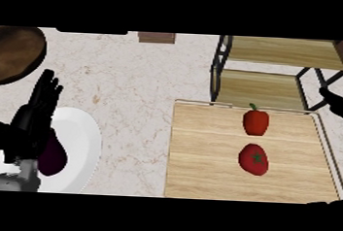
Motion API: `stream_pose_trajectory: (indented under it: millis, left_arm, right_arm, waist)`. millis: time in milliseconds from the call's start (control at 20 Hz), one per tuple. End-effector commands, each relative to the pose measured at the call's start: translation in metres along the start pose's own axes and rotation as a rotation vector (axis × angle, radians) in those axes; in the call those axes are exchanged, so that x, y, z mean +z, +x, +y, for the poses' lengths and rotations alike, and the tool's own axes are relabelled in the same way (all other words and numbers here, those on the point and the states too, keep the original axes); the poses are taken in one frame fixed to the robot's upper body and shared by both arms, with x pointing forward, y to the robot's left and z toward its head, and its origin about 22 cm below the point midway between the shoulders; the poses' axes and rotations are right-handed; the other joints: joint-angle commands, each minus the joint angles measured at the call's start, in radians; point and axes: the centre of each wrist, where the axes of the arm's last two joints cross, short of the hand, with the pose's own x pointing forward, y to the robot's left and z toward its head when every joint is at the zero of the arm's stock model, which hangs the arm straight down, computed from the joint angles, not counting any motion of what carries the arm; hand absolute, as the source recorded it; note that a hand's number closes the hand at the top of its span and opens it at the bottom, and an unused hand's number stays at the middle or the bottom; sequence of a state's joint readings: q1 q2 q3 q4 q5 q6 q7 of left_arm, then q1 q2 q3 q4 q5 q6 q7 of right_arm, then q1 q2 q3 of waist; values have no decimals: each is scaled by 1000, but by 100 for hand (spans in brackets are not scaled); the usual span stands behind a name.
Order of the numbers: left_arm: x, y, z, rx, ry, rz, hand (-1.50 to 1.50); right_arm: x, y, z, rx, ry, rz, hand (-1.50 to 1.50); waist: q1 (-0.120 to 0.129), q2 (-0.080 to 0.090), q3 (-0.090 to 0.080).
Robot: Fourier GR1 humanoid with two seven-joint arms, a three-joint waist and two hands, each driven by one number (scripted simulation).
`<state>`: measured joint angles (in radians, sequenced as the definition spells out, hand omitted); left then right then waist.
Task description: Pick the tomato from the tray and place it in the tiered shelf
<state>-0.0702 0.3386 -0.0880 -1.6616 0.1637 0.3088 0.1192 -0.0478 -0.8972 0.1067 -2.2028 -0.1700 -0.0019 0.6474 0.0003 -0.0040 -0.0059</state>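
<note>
Our left hand shows at the lower left, fingers straight and pointing up, released and holding nothing. Beneath the palm sits a white plate, and on it, just right of the wrist, a dark purple thing that is probably an eggplant, partly hidden by the hand.

Well to the right of those fingers lies the wooden tray on the marbled counter. The tomato rests on the tray near its middle, untouched, with a red pepper just beyond it, the two apart.

Our right hand enters at the right edge, above the tray's far right corner; only a black part of it shows, and we cannot tell whether its fingers are curled or straight. The tomato lies down and to the left of this hand, clear of it. The shelf stands just past the tray's far edge, up and to the left of the right hand, its two wooden tiers bare.
</note>
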Motion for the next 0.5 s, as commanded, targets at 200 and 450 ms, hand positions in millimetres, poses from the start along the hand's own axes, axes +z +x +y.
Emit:
stream_pose_trajectory:
  millis: [200, 450]
  left_arm:
    - [-7, 3, -15, 5, -24, -9, 0]
    - [5, -8, -12, 7, -31, -13, 0]
  right_arm:
    - [1, 44, 23, 279, 12, 256, -150]
    - [-22, 60, 34, 370, 22, 330, -150]
  waist:
    - [28, 8, 2]
    - [38, 8, 2]
